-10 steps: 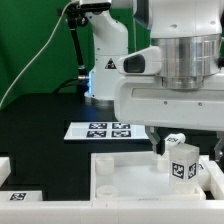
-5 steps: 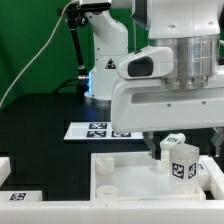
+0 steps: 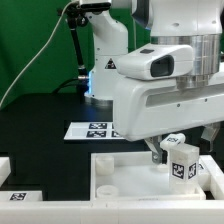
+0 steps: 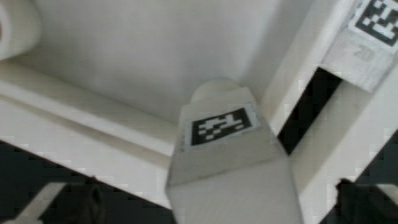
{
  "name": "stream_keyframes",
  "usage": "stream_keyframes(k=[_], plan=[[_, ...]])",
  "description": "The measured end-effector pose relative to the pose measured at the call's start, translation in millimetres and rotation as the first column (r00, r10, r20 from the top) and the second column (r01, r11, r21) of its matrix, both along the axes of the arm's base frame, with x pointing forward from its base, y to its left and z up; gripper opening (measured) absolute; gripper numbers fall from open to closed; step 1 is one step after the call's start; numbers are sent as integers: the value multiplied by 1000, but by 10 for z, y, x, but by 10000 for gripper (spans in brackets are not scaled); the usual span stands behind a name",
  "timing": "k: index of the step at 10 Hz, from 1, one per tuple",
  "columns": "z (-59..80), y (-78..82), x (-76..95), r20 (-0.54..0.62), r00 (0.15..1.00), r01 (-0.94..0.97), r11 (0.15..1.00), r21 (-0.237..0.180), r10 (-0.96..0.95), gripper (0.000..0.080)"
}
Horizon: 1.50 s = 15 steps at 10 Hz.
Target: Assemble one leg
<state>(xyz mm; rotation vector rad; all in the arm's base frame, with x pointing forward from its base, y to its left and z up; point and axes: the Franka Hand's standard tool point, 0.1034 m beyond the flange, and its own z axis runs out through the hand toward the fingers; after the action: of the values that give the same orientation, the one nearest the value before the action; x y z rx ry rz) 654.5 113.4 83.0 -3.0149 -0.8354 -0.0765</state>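
Directly below the gripper [image 3: 172,143] sits the leg [image 3: 181,160], upright on the big white panel [image 3: 125,178] near the panel's corner on the exterior view's right. Wrist view: leg [image 4: 224,140] runs down the middle of frame, tag facing camera, dark fingertips [image 4: 68,200] just showing on either side at the near end, apart from the leg, so jaws look spread fairly wide, nothing held. Exterior view agrees: both fingers show below the hand body, spread apart. Step, my guess: either about to grip the leg for screwing into its socket, or between turns of that screwing. Next move needs no further descent: jaws centered on the leg, just close. Room: a second tagged peg [image 3: 174,139] sits just behind the leg, tight there; panel's raised rim is close on that side. Marker board [image 3: 93,129] well beyond the gripper on black table [image 3: 40,125], open space around it.
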Motion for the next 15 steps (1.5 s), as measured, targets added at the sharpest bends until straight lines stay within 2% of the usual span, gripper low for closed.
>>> stream_keyframes(k=[1,2,3,4,5,8,10,12,13,15], plan=[[-2,-2,0,2,998,-63,998,-4,63,649],[-3,-4,0,1,999,-47,999,-2,47,555],[-4,-7,0,1,999,-46,999,-2,46,555],[-5,-8,0,1,999,-46,999,-2,46,372],[-5,-9,0,1,999,-45,999,-2,45,282],[-5,-10,0,-1,999,40,999,2,-40,282],[-6,-10,6,-4,966,258,966,15,-258,282],[-5,12,8,10,854,520,853,34,-521,282],[-5,8,12,15,808,587,808,46,-589,282],[-6,-32,23,6,641,765,640,69,-767,282]])
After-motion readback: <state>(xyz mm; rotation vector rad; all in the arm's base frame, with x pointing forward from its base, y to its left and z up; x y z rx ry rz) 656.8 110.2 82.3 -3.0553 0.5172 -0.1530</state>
